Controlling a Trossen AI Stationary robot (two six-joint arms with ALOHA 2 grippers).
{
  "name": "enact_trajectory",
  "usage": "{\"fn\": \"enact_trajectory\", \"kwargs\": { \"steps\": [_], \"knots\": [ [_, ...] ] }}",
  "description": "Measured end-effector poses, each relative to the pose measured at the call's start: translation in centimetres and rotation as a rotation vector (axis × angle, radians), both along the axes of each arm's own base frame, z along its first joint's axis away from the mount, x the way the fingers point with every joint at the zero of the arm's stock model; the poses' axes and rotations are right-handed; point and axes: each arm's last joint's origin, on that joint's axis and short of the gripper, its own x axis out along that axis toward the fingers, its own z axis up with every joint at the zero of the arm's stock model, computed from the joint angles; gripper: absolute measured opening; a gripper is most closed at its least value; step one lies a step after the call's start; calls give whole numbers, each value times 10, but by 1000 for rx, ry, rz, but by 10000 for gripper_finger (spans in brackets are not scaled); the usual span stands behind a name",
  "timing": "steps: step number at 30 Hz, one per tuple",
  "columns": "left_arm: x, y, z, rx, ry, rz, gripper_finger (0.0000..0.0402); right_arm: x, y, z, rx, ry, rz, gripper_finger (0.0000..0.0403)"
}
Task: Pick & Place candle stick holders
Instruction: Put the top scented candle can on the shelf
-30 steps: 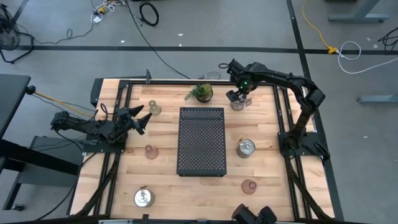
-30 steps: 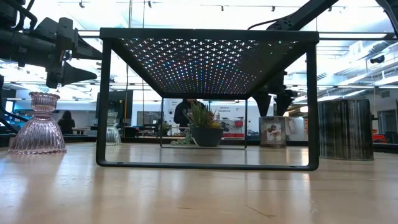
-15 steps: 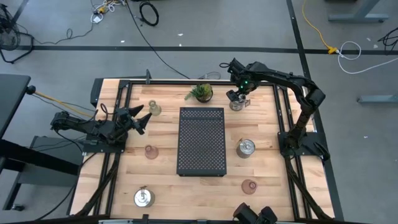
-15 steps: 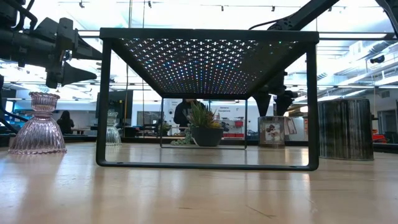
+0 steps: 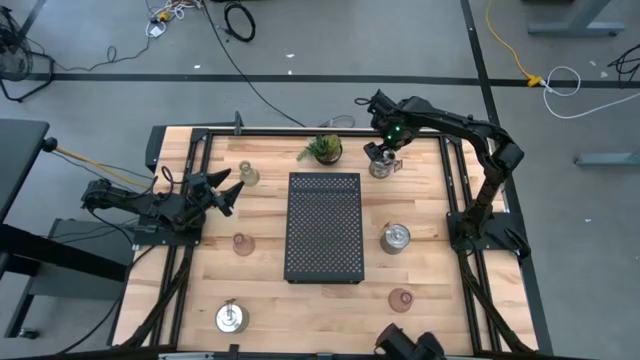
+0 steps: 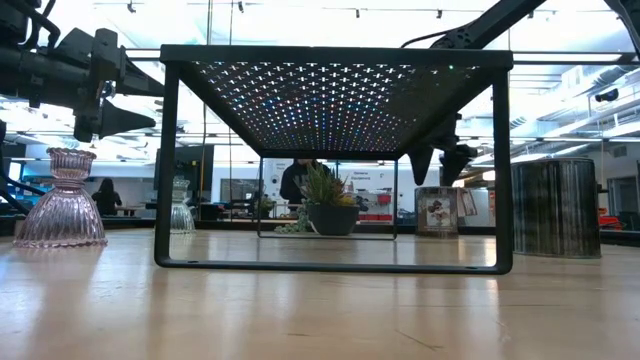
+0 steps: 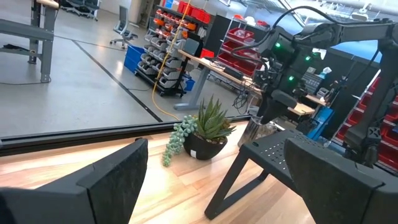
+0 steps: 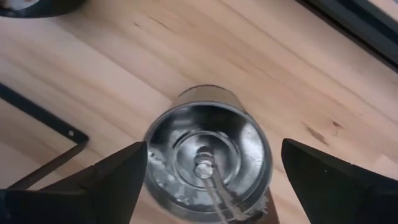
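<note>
My right gripper [image 5: 383, 154] hangs open, pointing down, over a silver candle stick holder [image 8: 208, 163] that stands on its base at the far right of the table. In the right wrist view its fingers stand on either side of the holder, apart from it. Two more silver holders [image 5: 396, 238] [image 5: 232, 317] stand on the table. So do a clear-greenish glass cup [image 5: 248, 175] and two pink cups [image 5: 241, 243] [image 5: 401, 298]. My left gripper [image 5: 225, 190] waits open and level at the table's left, near the clear cup.
A black perforated tray [image 5: 324, 227] stands on legs in the table's middle. A small potted plant [image 5: 323, 150] sits at the far edge, behind the tray and left of the holder under my right gripper. Bare wood lies near the front edge.
</note>
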Motion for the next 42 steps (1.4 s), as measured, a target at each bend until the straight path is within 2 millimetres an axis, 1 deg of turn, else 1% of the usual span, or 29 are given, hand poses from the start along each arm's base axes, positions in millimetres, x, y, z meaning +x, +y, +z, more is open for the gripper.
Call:
{"fn": "enact_trajectory", "kwargs": {
  "steps": [10,24,37,42],
  "knots": [
    [0,0,0,0,0,-2,378,4,4,0,-2,0,19,369],
    [0,0,0,1,1,-2,378,4,4,0,-17,12,15,369],
    [0,0,0,18,15,-13,378,13,-5,3,-106,-93,8,369],
    [1,-1,3,1,-35,-26,378,13,-4,3,-92,-96,-32,369]
  ]
}}
